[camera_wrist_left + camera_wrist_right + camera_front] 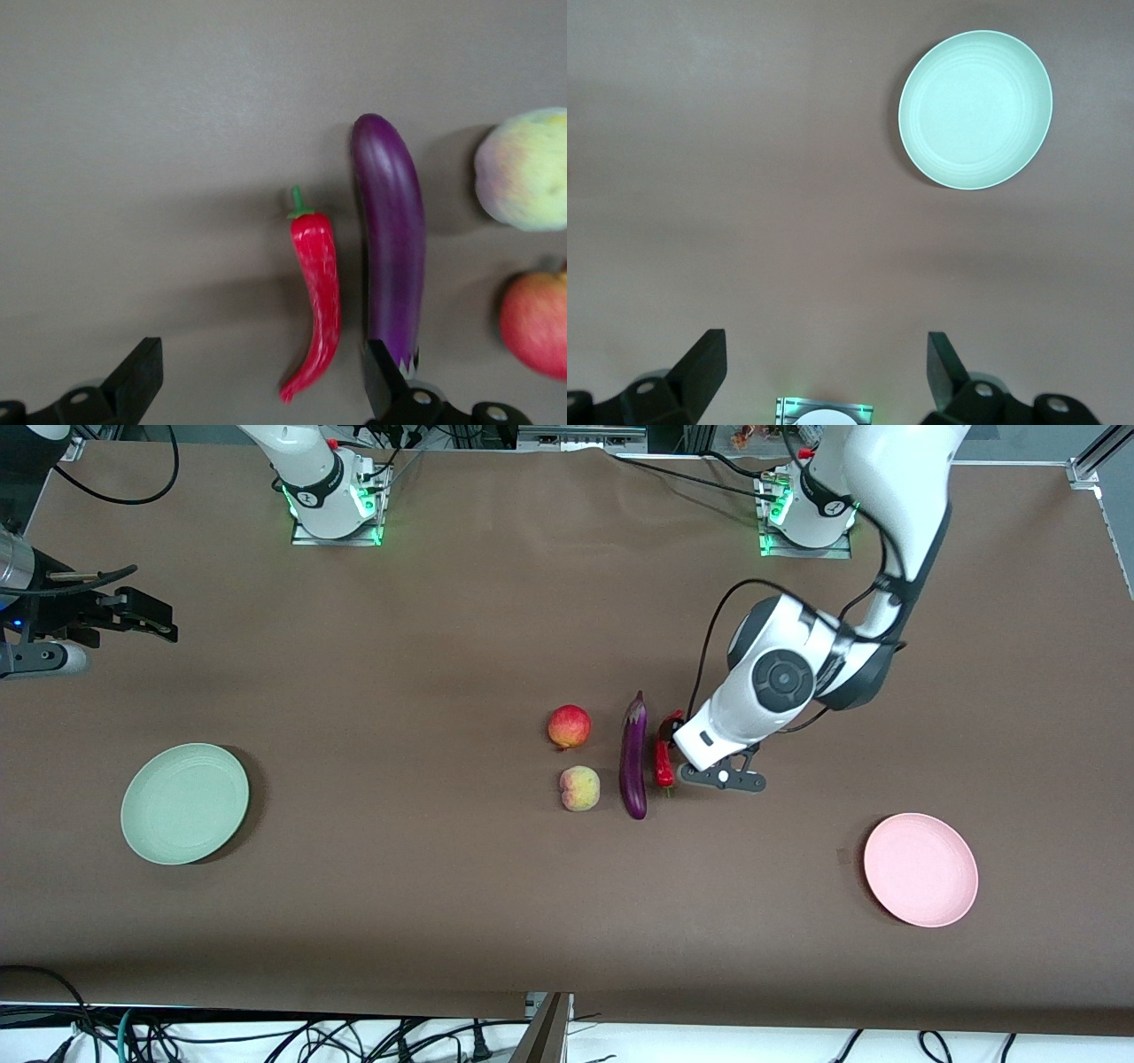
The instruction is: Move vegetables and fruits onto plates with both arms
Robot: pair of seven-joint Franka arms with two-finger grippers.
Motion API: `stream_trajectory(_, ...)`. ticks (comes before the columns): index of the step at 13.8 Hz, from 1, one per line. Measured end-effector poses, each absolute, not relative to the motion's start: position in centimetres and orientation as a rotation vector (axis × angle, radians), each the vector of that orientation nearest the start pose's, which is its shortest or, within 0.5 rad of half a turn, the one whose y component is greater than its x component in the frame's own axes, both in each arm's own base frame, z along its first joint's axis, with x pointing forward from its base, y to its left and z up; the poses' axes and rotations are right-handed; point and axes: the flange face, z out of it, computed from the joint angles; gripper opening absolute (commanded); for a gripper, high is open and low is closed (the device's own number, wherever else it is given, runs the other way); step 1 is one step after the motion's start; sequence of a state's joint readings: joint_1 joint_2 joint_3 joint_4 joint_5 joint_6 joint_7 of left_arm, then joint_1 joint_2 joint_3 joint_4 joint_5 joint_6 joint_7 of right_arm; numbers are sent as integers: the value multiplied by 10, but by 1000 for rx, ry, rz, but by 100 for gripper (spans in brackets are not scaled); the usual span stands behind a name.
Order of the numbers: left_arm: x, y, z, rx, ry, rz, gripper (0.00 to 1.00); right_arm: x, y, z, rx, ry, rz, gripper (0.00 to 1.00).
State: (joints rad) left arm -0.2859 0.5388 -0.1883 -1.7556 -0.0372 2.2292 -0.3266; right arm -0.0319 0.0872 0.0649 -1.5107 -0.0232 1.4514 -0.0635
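Note:
The red chili pepper (663,766) lies beside the purple eggplant (633,757) at mid-table. The red fruit (569,726) and the peach (579,788) lie beside the eggplant, toward the right arm's end. My left gripper (671,746) is open and hangs low over the chili. In the left wrist view the chili (317,301) has its tip between my left gripper's (263,382) fingers, and one finger is next to the eggplant (390,257). My right gripper (142,615) is open and empty, waiting high above the table. The green plate (184,803) and the pink plate (920,869) hold nothing.
The peach (524,168) and the red fruit (536,323) show at the edge of the left wrist view. The right wrist view shows the green plate (976,110), bare brown table, and the right arm's base (824,413) between my right gripper's (824,372) fingers.

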Motion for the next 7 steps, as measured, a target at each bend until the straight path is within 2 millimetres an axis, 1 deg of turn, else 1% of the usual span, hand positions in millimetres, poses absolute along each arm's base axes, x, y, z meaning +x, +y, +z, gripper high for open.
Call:
stream_trajectory(1,587,-298,247,-3230,144,169,100,567,14,594,-3145,-151,231,100)
stream_trajectory(3,579,-316,221,-3236,122,156,99,567,15,594,-3145,-152,231,100)
stream_trajectory(5,571,-328,199,-3222,144,145,82,567,15,594,-3145,-153,231,100)
stream_trajectory(6,570,-330,193,-3211,156,143,78,567,15,594,-3145,-153,231,100)
stream_trajectory(7,570,-328,192,-3205,164,137,78,567,15,594,-3145,-153,231,100)
